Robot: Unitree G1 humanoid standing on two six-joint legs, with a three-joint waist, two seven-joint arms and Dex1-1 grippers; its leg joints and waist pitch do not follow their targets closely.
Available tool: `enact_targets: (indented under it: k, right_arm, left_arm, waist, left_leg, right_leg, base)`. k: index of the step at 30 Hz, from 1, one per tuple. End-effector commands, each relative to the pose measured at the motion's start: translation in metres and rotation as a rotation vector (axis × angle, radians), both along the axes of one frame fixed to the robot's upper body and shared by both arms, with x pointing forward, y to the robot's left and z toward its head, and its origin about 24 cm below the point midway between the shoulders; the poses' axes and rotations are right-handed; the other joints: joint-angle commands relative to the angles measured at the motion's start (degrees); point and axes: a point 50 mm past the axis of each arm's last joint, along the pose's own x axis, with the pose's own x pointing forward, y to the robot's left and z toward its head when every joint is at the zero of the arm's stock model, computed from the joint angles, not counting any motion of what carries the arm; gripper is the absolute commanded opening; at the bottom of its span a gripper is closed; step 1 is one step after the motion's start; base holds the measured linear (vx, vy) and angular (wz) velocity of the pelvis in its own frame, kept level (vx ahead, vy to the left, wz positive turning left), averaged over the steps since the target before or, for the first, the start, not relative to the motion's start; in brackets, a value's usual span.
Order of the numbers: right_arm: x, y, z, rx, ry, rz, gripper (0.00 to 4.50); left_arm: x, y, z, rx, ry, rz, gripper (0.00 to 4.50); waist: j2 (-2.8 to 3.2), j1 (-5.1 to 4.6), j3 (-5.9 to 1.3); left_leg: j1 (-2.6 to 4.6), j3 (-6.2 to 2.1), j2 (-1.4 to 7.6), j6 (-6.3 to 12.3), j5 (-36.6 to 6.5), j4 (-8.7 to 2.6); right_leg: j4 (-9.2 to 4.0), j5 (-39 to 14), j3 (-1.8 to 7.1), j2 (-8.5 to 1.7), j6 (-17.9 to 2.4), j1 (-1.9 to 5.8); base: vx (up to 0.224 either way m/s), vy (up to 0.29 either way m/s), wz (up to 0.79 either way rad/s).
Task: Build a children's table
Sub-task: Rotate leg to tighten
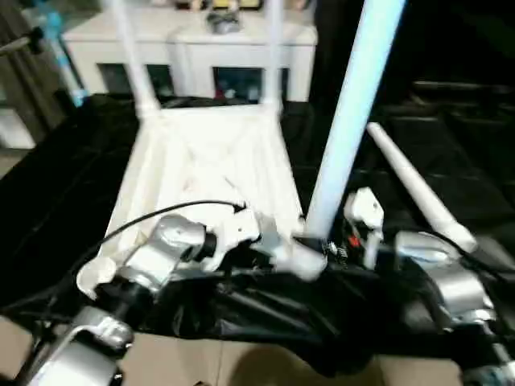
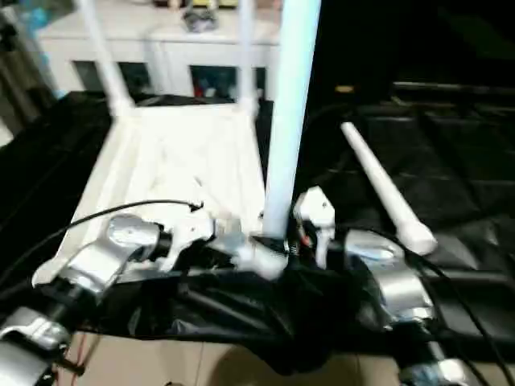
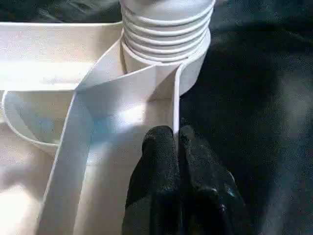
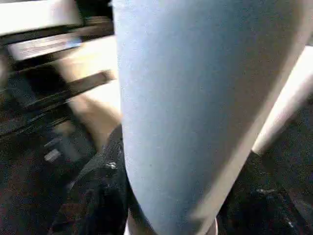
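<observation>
The white tabletop [image 1: 209, 161] lies upside down on a black cloth, ribbed underside up. Two white legs [image 1: 133, 56] [image 1: 272, 48] stand in its far corner sockets. A third leg [image 1: 346, 112] stands upright at the near right corner, its threaded end [image 3: 166, 34] sitting in that socket. My right gripper [image 1: 331, 245] is shut on this leg low down, one black finger [image 4: 98, 196] on each side. My left gripper [image 3: 175, 134] is shut on the tabletop's thin rim wall just beside that socket. A fourth leg [image 1: 418, 189] lies loose on the cloth to the right.
The black cloth [image 1: 64, 201] covers the work surface and hangs over its near edge, with beige floor [image 1: 185, 366] below. A white cabinet with glass doors [image 1: 193, 48] stands close behind the tabletop. A black cable [image 1: 161, 211] loops over my left forearm.
</observation>
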Motion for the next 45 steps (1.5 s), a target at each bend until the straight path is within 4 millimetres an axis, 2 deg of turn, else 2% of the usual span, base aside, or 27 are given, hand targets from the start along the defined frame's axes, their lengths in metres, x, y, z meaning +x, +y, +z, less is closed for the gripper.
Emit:
enact_targets:
  k: [1, 4, 5, 6, 7, 8, 9, 10, 11, 12, 13, 14, 15, 16, 17, 18, 19, 20, 21, 23, 27, 30, 33, 36, 37, 40, 45]
  right_arm:
    - [-0.007, -0.007, -0.041, -0.102, 0.17, -0.138, 1.88]
    - [0.001, -0.001, -0.048, -0.069, 0.212, -0.278, 1.88]
    - [0.005, 0.002, -0.052, -0.048, 0.245, -0.36, 1.88]
    - [0.005, 0.002, -0.052, -0.048, 0.245, -0.36, 1.88]
    - [0.006, 0.003, -0.053, -0.043, 0.255, -0.384, 1.88]
    - [0.009, 0.006, -0.057, -0.021, 0.301, -0.426, 1.88]
    - [0.009, 0.006, -0.057, -0.021, 0.301, -0.426, 1.88]
    - [0.01, 0.008, -0.059, -0.014, 0.316, -0.439, 1.88]
    - [0.011, 0.011, -0.062, -0.012, 0.342, -0.44, 1.88]
    - [0.012, 0.013, -0.063, -0.017, 0.355, -0.43, 1.88]
    - [0.012, 0.014, -0.063, -0.018, 0.356, -0.427, 1.88]
    - [0.013, 0.015, -0.063, -0.027, 0.361, -0.413, 1.88]
    - [0.014, 0.016, -0.062, -0.039, 0.353, -0.406, 1.88]
    - [0.015, 0.017, -0.061, -0.05, 0.346, -0.4, 1.88]
    - [0.015, 0.018, -0.06, -0.061, 0.338, -0.395, 1.88]
    - [0.015, 0.018, -0.06, -0.061, 0.338, -0.395, 1.88]
    - [0.017, 0.018, -0.059, -0.067, 0.33, -0.387, 1.88]
    - [0.017, 0.019, -0.058, -0.065, 0.329, -0.386, 1.88]
    - [0.017, 0.019, -0.058, -0.065, 0.329, -0.386, 1.88]
    - [0.019, 0.02, -0.056, -0.063, 0.327, -0.363, 1.88]
    - [0.02, 0.021, -0.054, -0.076, 0.319, -0.325, 1.88]
    - [0.02, 0.021, -0.052, -0.1, 0.314, -0.282, 1.88]
    - [0.021, 0.021, -0.049, -0.13, 0.28, -0.22, 1.88]
    - [0.023, 0.022, -0.045, -0.113, 0.269, -0.204, 1.88]
    - [0.024, 0.021, -0.043, -0.108, 0.264, -0.197, 2.23]
    - [0.026, 0.021, -0.039, -0.091, 0.257, -0.19, 2.46]
    - [0.029, 0.021, -0.032, -0.072, 0.24, -0.166, 3.02]
  left_arm:
    - [0.016, -0.016, 0.023, -0.056, -0.096, 0.101, 0.0]
    - [0.025, -0.031, 0.024, -0.07, -0.097, 0.255, 0.0]
    - [0.026, -0.04, 0.024, -0.088, -0.078, 0.32, 0.0]
    - [0.026, -0.04, 0.024, -0.088, -0.078, 0.32, 0.0]
    - [0.026, -0.043, 0.024, -0.093, -0.074, 0.331, 0.0]
    - [0.024, -0.049, 0.022, -0.093, -0.063, 0.333, 0.0]
    - [0.024, -0.049, 0.022, -0.093, -0.063, 0.333, 0.0]
    - [0.022, -0.051, 0.021, -0.089, -0.057, 0.327, 0.0]
    - [0.019, -0.054, 0.019, -0.081, -0.047, 0.302, 0.0]
    - [0.017, -0.054, 0.018, -0.067, -0.047, 0.281, 0.0]
    - [0.017, -0.054, 0.018, -0.063, -0.048, 0.278, 0.0]
    - [0.017, -0.052, 0.017, -0.05, -0.053, 0.275, 0.0]
    - [0.019, -0.05, 0.017, -0.042, -0.057, 0.285, 0.0]
    - [0.02, -0.049, 0.017, -0.035, -0.062, 0.295, 0.0]
    - [0.021, -0.047, 0.017, -0.029, -0.066, 0.305, 0.0]
    - [0.021, -0.047, 0.017, -0.029, -0.066, 0.305, 0.0]
    - [0.023, -0.045, 0.017, -0.024, -0.071, 0.313, 0.0]
    - [0.023, -0.044, 0.018, -0.021, -0.074, 0.318, 0.0]
    - [0.023, -0.044, 0.018, -0.021, -0.074, 0.318, 0.0]
    - [0.024, -0.042, 0.018, -0.01, -0.085, 0.31, 0.0]
    - [0.023, -0.041, 0.018, -0.006, -0.097, 0.271, 0.0]
    - [0.021, -0.04, 0.018, -0.007, -0.094, 0.25, 0.0]
    - [0.02, -0.037, 0.018, -0.011, -0.093, 0.237, 0.0]
    - [0.02, -0.036, 0.018, -0.015, -0.093, 0.221, 0.0]
    - [0.019, -0.036, 0.018, -0.018, -0.092, 0.215, 0.0]
    - [0.019, -0.035, 0.019, -0.023, -0.094, 0.207, 0.0]
    - [0.018, -0.034, 0.021, -0.031, -0.099, 0.183, 0.0]
  waist:
    - [0.25, -1.12, -1.75]
    - [1.21, -2.23, -1.19]
    - [1.37, -2.26, -1.15]
    - [1.67, -2.07, -1.18]
    - [0.92, -2.06, -1.23]
    - [0.13, -2.5, -1.14]
    - [-0.23, -2.86, -0.6]
    - [0.66, -3.8, -0.1]
    - [3.52, -3.9, 0.36]
    - [4.34, 0.23, 0.54]
    - [3.28, 1.63, -0.05]
    - [0.24, 1.41, -2.78]
    - [-3.86, 0.01, -3.27]
    - [-2.28, 1.56, -2.31]
    - [-1.52, 2.34, -3.32]
    - [-0.5, 2.53, -3.24]
    - [0.72, 1.26, -3.84]
    - [1.25, 0.46, -4.2]
    - [1.51, 0.41, -4.24]
    - [1.03, 0.38, -3.62]
    - [1.35, 0.11, -3.04]
    - [0.96, -0.04, -3.25]
    - [0.96, 0.09, -3.52]
    - [0.39, 0.33, -3.42]
    - [0.6, 0.43, -3.35]
    - [0.53, 0.39, -3.3]
    - [0.37, 0.55, -3.83]
  left_leg:
    - [2.82, -3.7, 3.3, -4.58, -39.0, -5.05]
    - [2.24, -4.58, 4.21, -5.56, -48.4, -7.57]
    - [1.51, -4.35, 4.66, -6.14, -50.5, -8.83]
    - [1.43, -3.96, 4.64, -6.48, -50.7, -9.3]
    - [2.55, -3.03, 3.82, -6.51, -49.7, -8.58]
    - [5.03, -2.64, 2.01, -4.9, -44.9, -4.96]
    - [5.89, -2.49, 1.15, -3.26, -41.3, -3.06]
    - [5.67, -2.64, 0.63, -1.88, -35.9, -1.08]
    - [-0.13, -3.89, 4.24, -3.17, -45.0, -7.69]
    - [-6.21, 0.53, 2.37, -10.47, -57.0, -13.94]
    - [-5.05, 1.37, 2.15, -10.16, -56.9, -14.47]
    - [0.87, -0.17, 3.03, -7.8, -39.4, -10.44]
    - [5.21, -1.11, 1.75, -6.7, -26.5, -1.69]
    - [0.13, -5.32, -1.62, 0.27, -3.5, 4.57]
    - [-5.14, -5.87, -0.01, 0.58, 2.8, 1.66]
    - [-4.33, -6.02, 0.82, 0.55, 6.3, -0.84]
    - [-0.1, -7.02, 2.98, 2.33, 10.3, -0.92]
    - [0.15, -6.89, 3.29, 5.62, 10.4, -0.87]
    - [-0.32, -6.55, 3.0, 6.65, 9.3, -1.0]
    - [-0.43, -5.44, 2.82, 7.46, -3.1, -2.23]
    - [0.57, -4.48, 3.67, 2.3, -15.6, -3.76]
    - [-0.02, -4.23, 3.75, 2.3, -11.1, -3.87]
    - [0.2, -3.77, 3.64, 4.53, -6.9, -3.44]
    - [0.2, -3.41, 3.61, 5.78, -6.8, -3.36]
    - [0.27, -3.41, 3.73, 5.58, -7.4, -3.5]
    - [0.33, -3.47, 4.01, 4.96, -7.6, -3.64]
    - [0.2, -3.36, 3.8, 6.84, -2.6, -2.92]
  right_leg:
    - [-6.79, -38.8, 0.18, -3.87, -4.7, -0.22]
    - [-5.58, -30.0, -2.17, -2.93, -5.1, 1.65]
    - [-3.83, -26.2, -2.05, -2.92, -5.7, 2.72]
    - [-3.16, -25.3, -1.82, -2.87, -6.2, 2.83]
    - [-4.58, -28.3, -1.67, -3.01, -6.4, 1.42]
    - [-8.79, -38.1, -2.63, -4.24, -4.4, -0.86]
    - [-11.14, -44.4, -4.14, -4.66, -2.2, -1.67]
    - [-13.89, -49.5, -7.83, -4.76, 1.7, -0.53]
    - [-3.89, -34.9, -9.53, -3.39, 1.1, 6.84]
    - [5.74, -11.3, -8.17, 0.28, -4.2, 10.61]
    - [7.34, -9.3, -7.15, 1.16, -3.5, 9.3]
    - [5.06, -28.9, 0.36, -3.33, -1.2, 6.41]
    - [-2.42, -46.1, 1.08, -6.54, 0.9, 0.33]
    - [-6.59, -52.1, 5.24, -9.81, -4.2, 2.6]
    - [-2.68, -28.4, 2.72, -8.25, -6.4, 8.18]
    - [-0.86, -14.1, 0.66, -5.63, -7.9, 6.82]
    - [1.05, 6.0, 0.33, -3.42, -11.2, 3.58]
    - [1.63, 13.8, 0.48, -4.06, -14.7, 4.39]
    - [1.48, 15.6, 0.4, -4.45, -15.6, 4.75]
    - [-0.31, 8.3, 0.21, -5.06, -17.1, 5.1]
    - [-2.04, -9.9, 0.52, -4.81, -15.6, 4.6]
    - [-1.63, -3.9, 0.91, -4.76, -15.2, 5.01]
    - [-1.31, 2.6, 0.86, -4.86, -15.9, 4.89]
    - [-1.57, 2.0, 1.0, -5.09, -16.2, 4.78]
    - [-1.62, 0.5, 0.99, -5.12, -16.3, 4.7]
    - [-1.47, 0.6, 1.1, -5.02, -16.8, 4.6]
    - [-0.63, 9.6, 1.11, -5.05, -17.8, 4.85]
  base:
    - [-0.07, 0.048, -0.13]
    - [-0.038, 0.035, -0.08]
    - [0.0, 0.0, 0.0]
    - [0.0, 0.0, 0.0]
    - [0.0, 0.0, 0.0]
    - [0.0, 0.0, 0.0]
    - [0.0, 0.0, 0.0]
    - [0.021, 0.022, -0.22]
    - [0.021, 0.022, -0.22]
    - [0.014, 0.09, -0.2]
    - [0.0, 0.0, 0.0]
    - [0.0, 0.0, 0.0]
    - [0.119, -0.203, 0.04]
    - [0.176, -0.12, -0.34]
    - [0.176, -0.12, -0.34]
    - [0.127, 0.002, -0.26]
    - [0.0, 0.0, 0.0]
    - [0.0, 0.0, 0.0]
    - [0.0, 0.0, 0.0]
    - [0.0, 0.0, 0.0]
    - [0.0, 0.0, 0.0]
    - [0.0, 0.0, 0.0]
    - [0.0, 0.0, 0.0]
    - [0.0, 0.0, 0.0]
    - [0.0, 0.0, 0.0]
    - [0.0, 0.0, 0.0]
    - [0.0, 0.0, 0.0]
